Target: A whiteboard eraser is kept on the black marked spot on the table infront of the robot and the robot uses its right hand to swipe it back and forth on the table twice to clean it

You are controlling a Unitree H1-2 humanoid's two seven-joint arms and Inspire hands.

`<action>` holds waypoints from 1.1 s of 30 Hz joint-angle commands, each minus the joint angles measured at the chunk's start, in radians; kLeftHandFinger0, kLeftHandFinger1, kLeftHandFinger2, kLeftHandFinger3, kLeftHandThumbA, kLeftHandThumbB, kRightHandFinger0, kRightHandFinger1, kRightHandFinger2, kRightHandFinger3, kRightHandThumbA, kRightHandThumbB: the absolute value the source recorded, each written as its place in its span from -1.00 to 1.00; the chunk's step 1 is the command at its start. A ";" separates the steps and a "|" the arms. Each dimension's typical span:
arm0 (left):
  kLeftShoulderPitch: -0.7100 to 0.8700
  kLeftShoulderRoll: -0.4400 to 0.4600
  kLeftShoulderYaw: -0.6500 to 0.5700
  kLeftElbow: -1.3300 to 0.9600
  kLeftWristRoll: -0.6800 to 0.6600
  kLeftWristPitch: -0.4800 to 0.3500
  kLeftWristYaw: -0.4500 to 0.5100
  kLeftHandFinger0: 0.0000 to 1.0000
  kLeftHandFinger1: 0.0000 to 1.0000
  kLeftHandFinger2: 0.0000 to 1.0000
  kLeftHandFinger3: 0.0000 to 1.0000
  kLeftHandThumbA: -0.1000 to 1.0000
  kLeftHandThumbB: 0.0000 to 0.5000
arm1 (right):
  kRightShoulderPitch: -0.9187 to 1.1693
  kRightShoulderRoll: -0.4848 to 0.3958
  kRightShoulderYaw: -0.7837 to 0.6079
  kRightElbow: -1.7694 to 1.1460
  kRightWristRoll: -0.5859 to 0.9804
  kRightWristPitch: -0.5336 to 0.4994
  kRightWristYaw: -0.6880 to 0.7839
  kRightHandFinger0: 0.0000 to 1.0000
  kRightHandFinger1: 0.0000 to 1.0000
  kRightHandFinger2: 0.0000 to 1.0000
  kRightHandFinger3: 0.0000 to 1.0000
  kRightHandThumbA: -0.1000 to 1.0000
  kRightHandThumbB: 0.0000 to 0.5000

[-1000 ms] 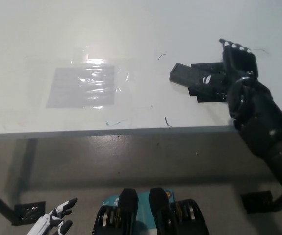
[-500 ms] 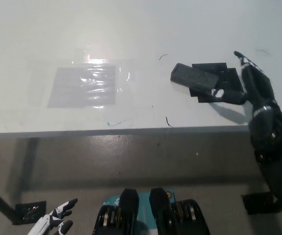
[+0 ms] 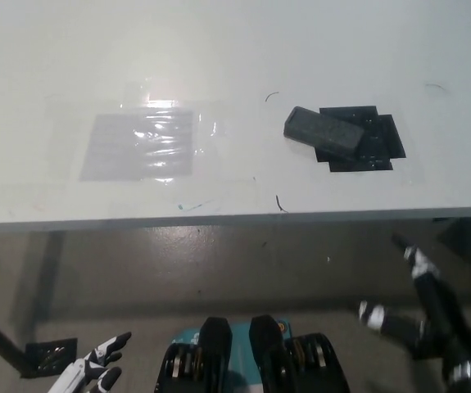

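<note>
Black right hand low, dark eraser alone on the table

Nearest, at lower left: white left hand [image 3: 92, 368], resting, fingers apart. Lower right, below the table edge: black right hand [image 3: 419, 307], fingers spread, holding nothing. Farther: white table [image 3: 219, 49]; dark grey rectangular whiteboard eraser [image 3: 323, 133] lies tilted, partly over the black taped marked spot [image 3: 374, 143], well apart from the right hand. Left: clear plastic sheet [image 3: 141, 146].

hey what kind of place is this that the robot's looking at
Probably a lab or test workspace, not a home. A plain white table carries a black marked spot with a whiteboard eraser lying partly on it, and a clear plastic sheet is taped flat. Below is a bare grey floor.
</note>
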 commanded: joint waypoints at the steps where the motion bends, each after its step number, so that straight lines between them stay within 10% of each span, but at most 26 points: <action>1: -0.010 0.019 -0.005 -0.006 -0.005 -0.036 -0.022 1.00 1.00 1.00 1.00 0.81 0.54 | 0.219 -0.039 0.177 -0.461 0.234 -0.710 -0.181 1.00 1.00 1.00 1.00 1.00 0.41; 9: -0.024 0.016 -0.004 0.007 -0.007 -0.037 -0.020 1.00 1.00 1.00 1.00 0.84 0.58 | 0.188 0.131 0.078 -0.018 0.259 -0.710 -0.169 1.00 1.00 1.00 1.00 1.00 0.38; 33: -0.086 0.003 0.018 0.070 -0.080 0.013 -0.025 1.00 1.00 1.00 1.00 0.86 0.49 | -0.010 0.165 -0.058 0.397 0.499 -0.632 0.159 1.00 1.00 1.00 1.00 1.00 0.27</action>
